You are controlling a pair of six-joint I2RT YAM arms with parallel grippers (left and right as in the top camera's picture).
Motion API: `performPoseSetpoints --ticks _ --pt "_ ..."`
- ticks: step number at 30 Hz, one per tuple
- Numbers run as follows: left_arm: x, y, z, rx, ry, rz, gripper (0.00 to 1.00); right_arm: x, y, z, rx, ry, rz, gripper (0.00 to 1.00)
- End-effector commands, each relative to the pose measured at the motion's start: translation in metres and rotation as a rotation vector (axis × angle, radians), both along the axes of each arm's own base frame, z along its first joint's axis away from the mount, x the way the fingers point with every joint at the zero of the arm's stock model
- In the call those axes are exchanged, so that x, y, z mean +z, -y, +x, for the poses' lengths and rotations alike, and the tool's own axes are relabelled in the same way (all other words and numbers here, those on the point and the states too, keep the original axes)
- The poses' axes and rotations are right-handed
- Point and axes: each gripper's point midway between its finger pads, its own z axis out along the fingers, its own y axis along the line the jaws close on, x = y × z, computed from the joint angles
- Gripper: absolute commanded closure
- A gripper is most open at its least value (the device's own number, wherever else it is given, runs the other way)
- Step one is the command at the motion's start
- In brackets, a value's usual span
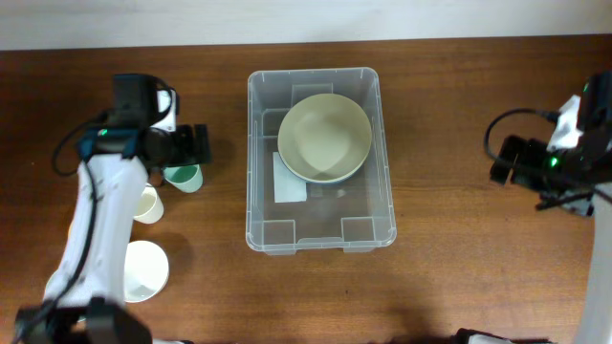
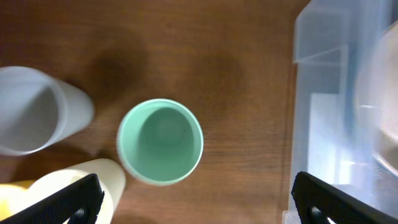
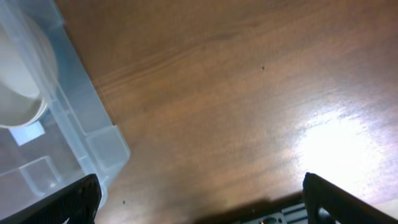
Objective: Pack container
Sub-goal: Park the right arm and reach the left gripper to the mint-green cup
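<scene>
1. Brown wooden surface, with a pale strip of wall along its far edge.
2. At mid-surface, between the two arms: the container, upright and open-topped, clear-walled, with a white label on its bottom.
3. Inside it, toward the far end: a pale cream-green bowl, upright, overlapping part of the label.
4. Left claw spread wide and holding nothing, poised over a mint-green cup; dark fingertips at the lower corners of the left wrist view, clear of the cup's rim.
5. Mint-green cup upright on the wood, near the container's left wall but apart from it.
6. Just beside that cup, on the near side: a cream cup; nearer still, a wider white cup, partly hidden by the left arm.
7. Right claw likewise spread wide and empty, above bare wood well to the right of the container; only one corner of the bin at the left edge of the right wrist view.
</scene>
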Motion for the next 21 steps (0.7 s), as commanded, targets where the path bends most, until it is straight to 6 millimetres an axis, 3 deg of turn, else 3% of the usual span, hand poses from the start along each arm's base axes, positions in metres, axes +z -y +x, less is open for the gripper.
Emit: performPoseSetpoints --ticks 1,10,13,16,20,21 --pt "-0.017 0.012 0.015 -0.020 -0.029 -0.017 0.01 -0.022 -0.005 -0.005 0.006 -0.050 0.026 0.01" --pt "-0.080 0.019 0.031 -0.034 -0.131 -0.014 0.01 -0.054 -0.005 -0.006 0.013 -0.102 0.037 0.01" --pt "-0.096 0.019 0.030 -0.034 -0.168 -0.013 0.09 -0.055 -0.005 -0.006 0.013 -0.104 0.038 0.00" --pt "-0.106 0.018 0.029 -0.032 -0.192 -0.007 0.37 -0.055 -0.005 -0.006 0.013 -0.104 0.038 0.00" --pt "-0.109 0.018 0.028 -0.032 -0.205 -0.006 0.69 -0.055 -0.005 -0.006 0.020 -0.104 0.036 0.00" --pt "-0.109 0.018 0.027 -0.031 -0.208 -0.006 0.73 -0.055 -0.005 -0.006 0.020 -0.104 0.036 0.00"
